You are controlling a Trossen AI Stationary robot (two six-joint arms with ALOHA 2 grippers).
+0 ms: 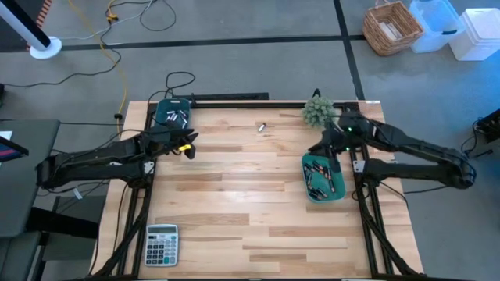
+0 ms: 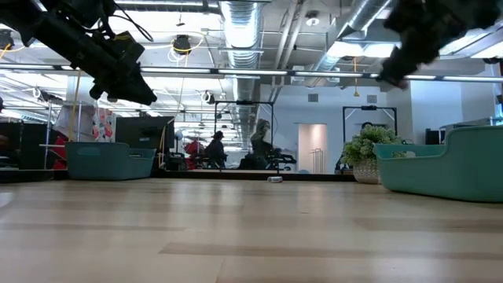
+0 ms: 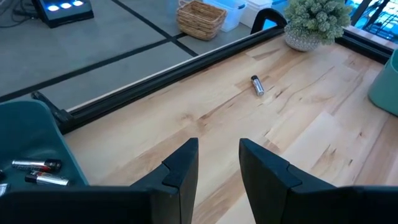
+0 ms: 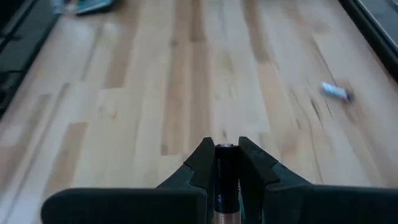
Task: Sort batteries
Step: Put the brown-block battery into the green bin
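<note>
Right wrist view: right gripper [image 4: 227, 163] is clamped on a dark cylindrical battery [image 4: 226, 171], which stands lengthwise between the two fingers. High view places this gripper [image 1: 334, 151] in the air just above the teal plastic bin [image 1: 323, 178] at the right edge of the light wooden table [image 1: 250, 203]; that bin holds a heap of batteries [image 1: 319, 176]. One small silver battery [image 1: 262, 126] lies alone on the table, well apart from the teal bin, toward the far edge and near the small green potted plant [image 1: 319, 112]. Left gripper [image 3: 217, 163] hangs above the table, fingers parted with nothing between them, beside a second teal bin [image 1: 173, 114] at the far-left corner, which holds a few more batteries [image 3: 38, 172]. Grey calculator with white keys [image 1: 162, 244] sits at the near-left corner.
</note>
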